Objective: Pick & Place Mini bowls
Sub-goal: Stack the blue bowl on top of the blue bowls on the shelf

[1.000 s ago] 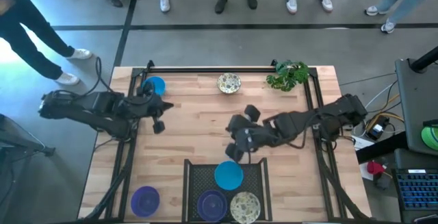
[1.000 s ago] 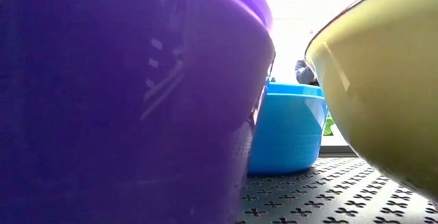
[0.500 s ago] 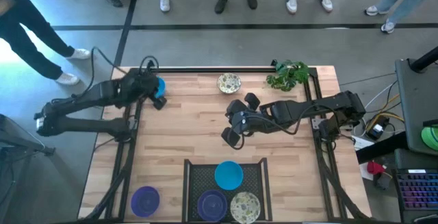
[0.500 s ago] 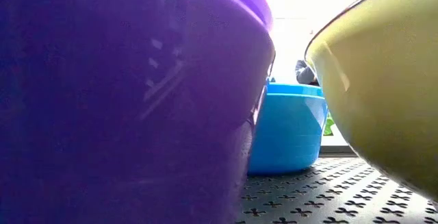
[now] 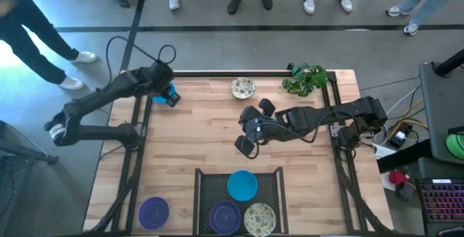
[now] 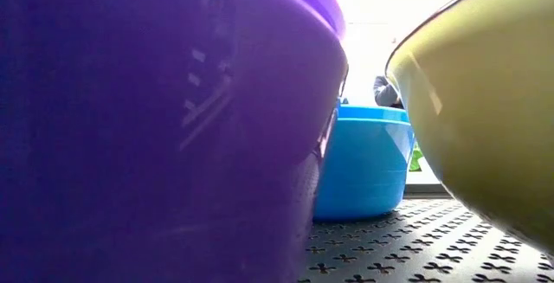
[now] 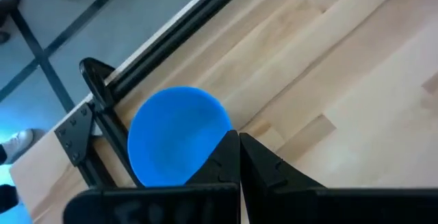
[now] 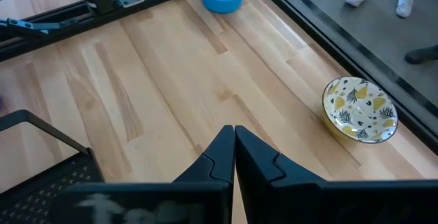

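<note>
Mini bowls are spread all over the bench (image 5: 203, 135). Nearest the front edge, three sit in the black mesh tray (image 5: 210, 190): a blue bowl (image 5: 242, 185) at the tray's far side, a purple bowl (image 5: 224, 216) and a cream speckled bowl (image 5: 259, 218) side by side in front of it. From the low view the purple one (image 6: 156, 127) and the cream one (image 6: 476, 101) fill the sides, with the blue one (image 6: 362, 166) behind, between them. Another purple bowl (image 5: 154, 211) sits on the wood left of the tray.

Mid-bench, the right hand (image 5: 247, 137) hovers with its fingers (image 8: 226, 152) pressed together, holding nothing. It's well apart from the tray bowls and from the second speckled bowl (image 5: 243, 88) at the far edge, which lies ahead of it and off to one side (image 8: 360, 109).

At the far left corner, the left hand (image 5: 169, 98) is also pinched together, empty, right over the last blue bowl (image 7: 179, 135), fingertips well above its rim. A leafy plant (image 5: 304, 79) sits at the far right.
</note>
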